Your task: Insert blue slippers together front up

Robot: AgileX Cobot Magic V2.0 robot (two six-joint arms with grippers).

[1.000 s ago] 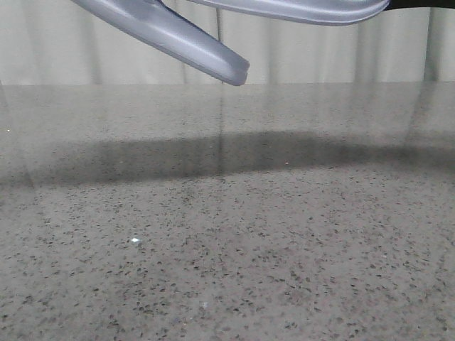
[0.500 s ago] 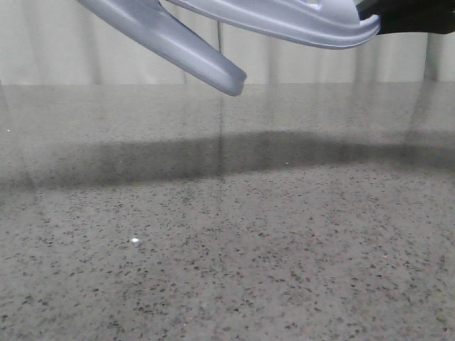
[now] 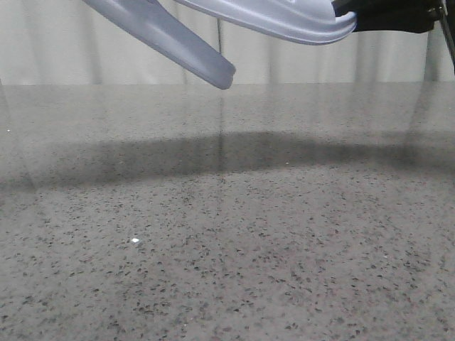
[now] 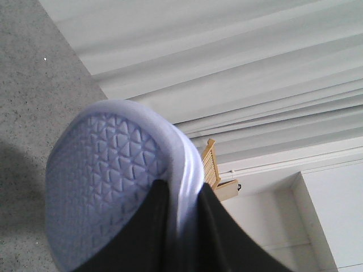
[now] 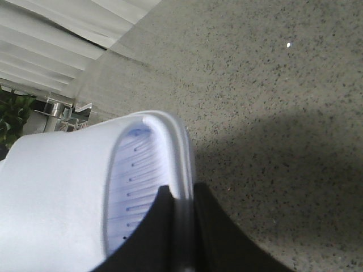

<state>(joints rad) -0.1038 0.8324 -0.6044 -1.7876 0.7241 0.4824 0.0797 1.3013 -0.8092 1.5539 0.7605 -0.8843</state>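
Both blue slippers hang in the air above the table. One blue slipper (image 3: pixel 181 42) slants down from the upper left, its tip lowest. In the left wrist view its triangle-patterned sole (image 4: pixel 105 175) faces the camera, and my left gripper (image 4: pixel 182 207) is shut on its rim. The other blue slipper (image 3: pixel 277 18) lies nearly level along the top of the front view, overlapping the first one. My right gripper (image 3: pixel 380 14) is shut on its end. The right wrist view shows its ribbed footbed (image 5: pixel 133 187), with my right gripper (image 5: pixel 182 209) pinching the rim.
The speckled grey table (image 3: pixel 227 241) stretches below, with a dark band of shadow (image 3: pixel 213 156) across it. A pale curtain (image 3: pixel 85 57) hangs behind. A wooden chair (image 4: pixel 212 164) stands far off in the left wrist view.
Both slippers have shifted left. The right slipper's end moved in from the right edge, bringing more of the black right gripper into the front view.
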